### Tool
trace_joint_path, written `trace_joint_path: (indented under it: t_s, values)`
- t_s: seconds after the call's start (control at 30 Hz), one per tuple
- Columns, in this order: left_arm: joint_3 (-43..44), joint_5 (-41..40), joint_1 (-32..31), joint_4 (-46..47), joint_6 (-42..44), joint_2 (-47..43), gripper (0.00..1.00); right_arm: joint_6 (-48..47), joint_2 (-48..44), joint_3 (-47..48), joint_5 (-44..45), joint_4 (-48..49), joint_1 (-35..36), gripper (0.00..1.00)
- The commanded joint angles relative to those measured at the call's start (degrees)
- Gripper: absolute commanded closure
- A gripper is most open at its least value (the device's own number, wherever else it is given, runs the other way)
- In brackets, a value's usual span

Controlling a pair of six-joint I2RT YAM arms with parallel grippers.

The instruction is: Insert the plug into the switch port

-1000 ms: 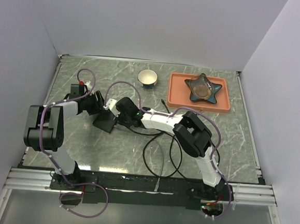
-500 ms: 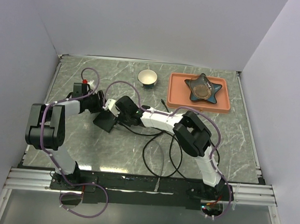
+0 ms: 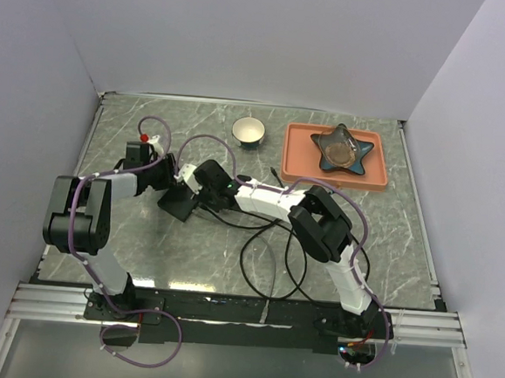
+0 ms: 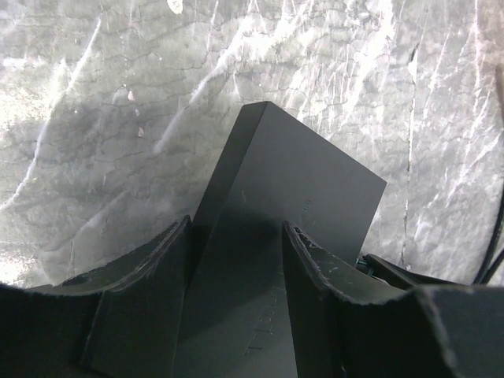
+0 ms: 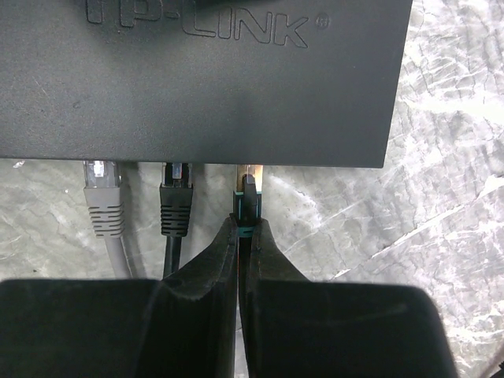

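The right end effector (image 5: 244, 228) is pinched narrow on the Ethernet plug (image 5: 249, 201), its tip at a port mouth of the TP-Link switch (image 5: 205, 79) just ahead. Left of it sit a black plug (image 5: 176, 206) and a grey plug (image 5: 104, 206). The left end effector (image 4: 236, 260) straddles the switch, jaws partway apart; contact is unclear.

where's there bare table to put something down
Widest bare patch: the near strip between the left arm and the black cable loops. Also free: the far-left corner left of the bowl, and the table's right side, between the orange tray, the right arm and the right edge. Crowded: around the switch, where both arms meet.
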Motion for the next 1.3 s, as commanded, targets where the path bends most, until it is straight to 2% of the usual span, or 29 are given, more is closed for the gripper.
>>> trace_joint_path:
  t_s: [0.0, 0.2, 0.63, 1.27]
  values:
    - [-1.9, 13.3, -6.4, -2.0, -5.1, -1.6, 0.50, 2.4, 0.2, 5.5, -6.1, 14.7, 1.2, 1.00]
    - [-3.5, 10.3, -7.6, -1.7, -6.5, -2.9, 0.53, 4.1, -0.2, 7.7, -7.1, 13.4, 1.1, 1.00]
    - [-6.5, 11.4, -10.0, 0.2, -8.0, -4.7, 0.55, 6.8, 1.3, 12.5, -9.5, 11.3, 1.2, 1.00]
    - [-8.2, 14.2, -12.7, -1.1, -8.7, -8.1, 0.56, 5.1, -1.8, 8.6, -15.5, 18.4, 1.5, 1.00]
